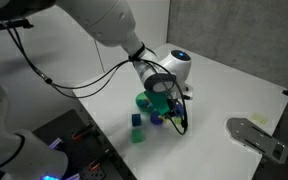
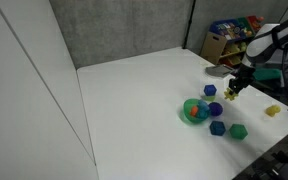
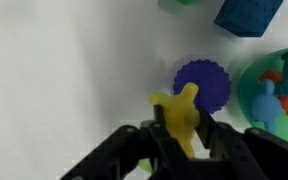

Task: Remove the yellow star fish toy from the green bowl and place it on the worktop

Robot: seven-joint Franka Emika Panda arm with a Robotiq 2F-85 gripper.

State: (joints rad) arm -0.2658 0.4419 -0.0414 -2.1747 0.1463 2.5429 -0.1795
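The worktop (image 3: 64,70) lies bare from 9 to 12 o'clock in the wrist view, with the green bowl (image 3: 246,98) at 3 o'clock. The gripper (image 3: 181,135) has its jaws closed partway onto the lower arms of the yellow star fish toy (image 3: 180,108), which is already clear of the bowl. A purple bumpy ball (image 3: 206,84) sits just beside it at 1 o'clock, so a release here could land the star on the ball, and so narrow a hold may let it pivot or slip early.
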